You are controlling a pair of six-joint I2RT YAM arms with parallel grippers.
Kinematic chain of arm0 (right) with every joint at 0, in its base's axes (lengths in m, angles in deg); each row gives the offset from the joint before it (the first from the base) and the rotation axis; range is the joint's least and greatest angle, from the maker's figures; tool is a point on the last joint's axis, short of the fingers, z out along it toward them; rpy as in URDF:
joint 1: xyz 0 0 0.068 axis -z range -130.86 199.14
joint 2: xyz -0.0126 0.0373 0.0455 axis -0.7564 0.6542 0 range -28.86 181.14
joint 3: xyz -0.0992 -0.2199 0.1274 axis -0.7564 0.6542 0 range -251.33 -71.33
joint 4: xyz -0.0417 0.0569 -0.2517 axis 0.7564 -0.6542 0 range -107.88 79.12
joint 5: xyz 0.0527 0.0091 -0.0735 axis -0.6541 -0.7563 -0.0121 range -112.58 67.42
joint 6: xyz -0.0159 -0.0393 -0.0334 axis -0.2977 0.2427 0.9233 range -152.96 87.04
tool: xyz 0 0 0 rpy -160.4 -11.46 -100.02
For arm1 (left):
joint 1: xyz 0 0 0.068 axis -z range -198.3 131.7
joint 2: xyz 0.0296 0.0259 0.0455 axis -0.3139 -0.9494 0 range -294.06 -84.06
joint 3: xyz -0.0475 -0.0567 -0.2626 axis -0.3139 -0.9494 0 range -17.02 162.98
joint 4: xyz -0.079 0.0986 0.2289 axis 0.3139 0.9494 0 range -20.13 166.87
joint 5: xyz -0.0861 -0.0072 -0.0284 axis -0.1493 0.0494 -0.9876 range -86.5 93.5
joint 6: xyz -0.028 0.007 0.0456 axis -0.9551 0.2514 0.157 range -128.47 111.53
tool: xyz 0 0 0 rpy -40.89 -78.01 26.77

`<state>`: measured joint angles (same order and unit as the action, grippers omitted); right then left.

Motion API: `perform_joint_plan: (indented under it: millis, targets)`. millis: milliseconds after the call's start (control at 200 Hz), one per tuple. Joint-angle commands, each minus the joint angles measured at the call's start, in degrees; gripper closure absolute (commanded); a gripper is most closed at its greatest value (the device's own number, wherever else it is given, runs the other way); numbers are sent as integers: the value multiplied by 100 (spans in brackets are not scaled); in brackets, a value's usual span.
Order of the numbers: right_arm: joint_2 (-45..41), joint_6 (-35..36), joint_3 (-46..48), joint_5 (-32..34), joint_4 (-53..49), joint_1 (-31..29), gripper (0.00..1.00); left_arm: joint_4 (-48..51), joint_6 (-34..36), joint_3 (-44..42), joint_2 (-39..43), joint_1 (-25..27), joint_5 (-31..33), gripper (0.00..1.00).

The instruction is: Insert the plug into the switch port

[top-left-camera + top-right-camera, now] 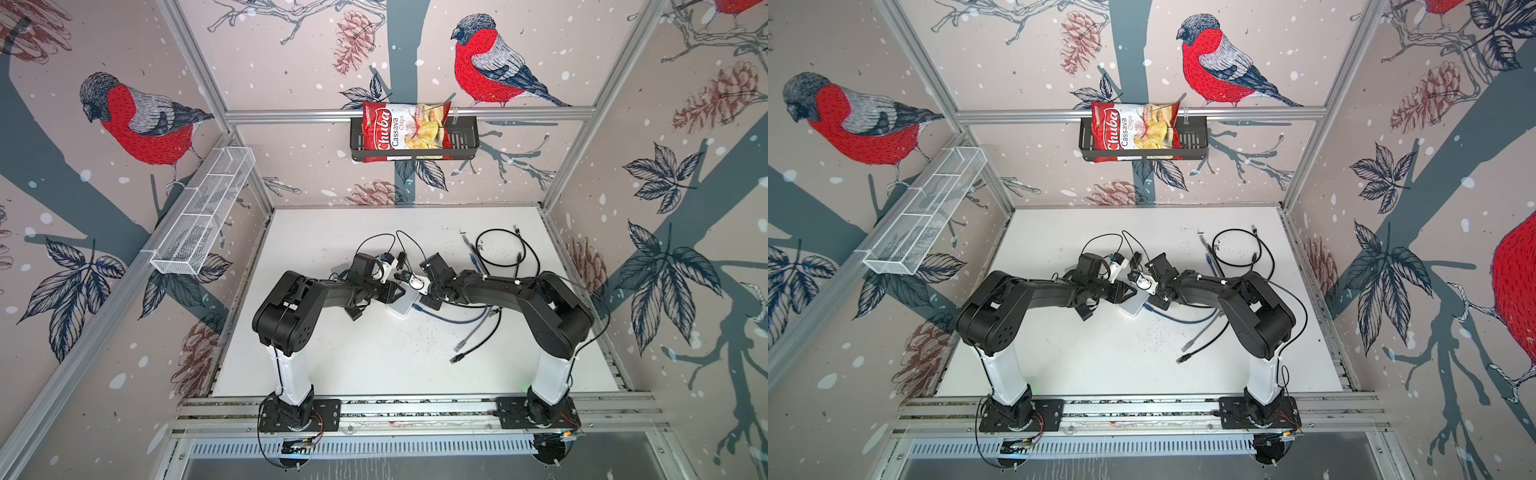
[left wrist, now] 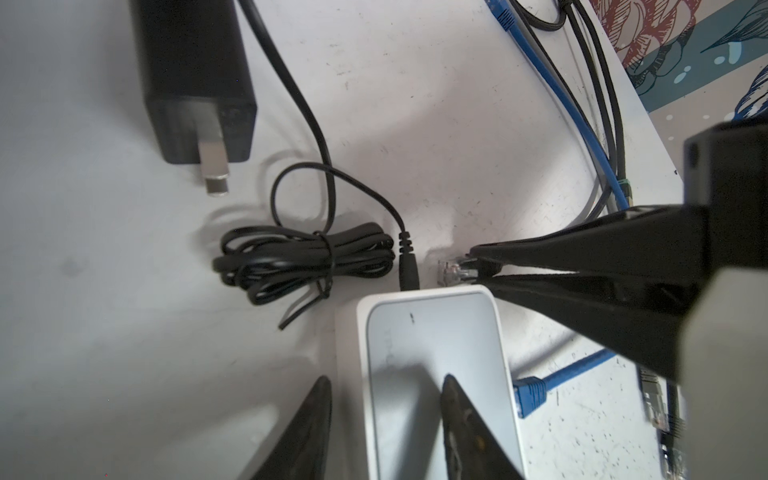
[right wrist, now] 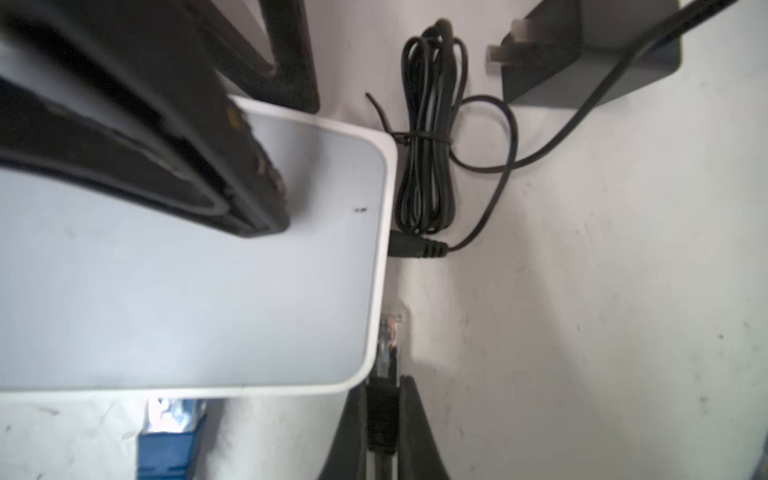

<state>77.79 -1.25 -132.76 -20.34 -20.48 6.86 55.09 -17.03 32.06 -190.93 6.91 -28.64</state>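
Observation:
The white switch [image 2: 432, 357] lies flat on the table, seen in both top views [image 1: 404, 308] [image 1: 1133, 308]. My left gripper [image 2: 384, 399] is open and straddles one long edge: one finger [image 2: 461, 419] rests on the lid, the other [image 2: 316, 419] stands beside the side wall. My right gripper [image 3: 382, 411] is shut on the black boot of the plug [image 3: 388, 332]. The plug's clear tip [image 2: 453, 270] lies along the switch's short end near a corner, pointing sideways toward the black power jack [image 2: 409, 272], not into a port. The ports themselves are hidden.
A black power adapter [image 2: 195, 83] and its bundled cord [image 2: 307, 262] lie just beyond the switch. A blue cable end [image 2: 530, 395] sits beside the switch. Several loose cables [image 1: 498, 257] cover the right of the table. A chips bag [image 1: 405, 133] hangs in a back-wall basket.

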Motion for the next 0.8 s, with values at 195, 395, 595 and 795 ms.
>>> perform_joint_plan:
  millis: [195, 395, 595, 795]
  targets:
    - [-649, 213, 304, -569, -573, 255, 94, 801, 99, 38, -2, -34, 386, 57]
    - [-751, 69, 401, -847, -627, 131, 95, 828, 91, 65, 39, -34, 398, 57]
    - [-624, -181, 448, -896, -406, -13, 95, 733, 21, 66, 43, -36, 341, 57]
    - [-506, -346, 439, -757, -137, -146, 95, 541, -76, 12, 57, -35, 233, 57]
